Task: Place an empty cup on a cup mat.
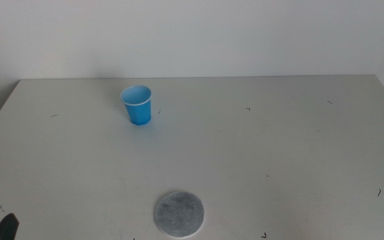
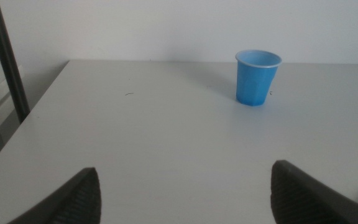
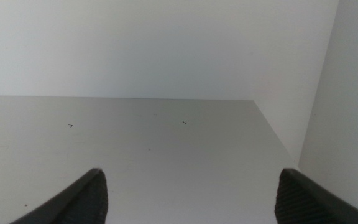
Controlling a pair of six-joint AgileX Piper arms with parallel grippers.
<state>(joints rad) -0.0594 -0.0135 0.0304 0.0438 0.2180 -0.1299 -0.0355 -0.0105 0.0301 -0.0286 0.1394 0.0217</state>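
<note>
I see the cup (image 1: 137, 105) standing upright toward the table's (image 1: 279, 147) far edge, left of centre — the cup mat (image 1: 179, 214) lies flat at the near edge, well apart from it. My left gripper (image 2: 182, 193) waits by the near left corner, fingers spread, nothing held. The right gripper (image 3: 188, 196) is likewise spread wide over bare table — empty.

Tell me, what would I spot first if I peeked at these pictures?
The bright blue cup, standing upright and alone toward the far left of the grey table. Next, the round grey cup mat lying flat near the front edge, well apart from the cup.
</note>
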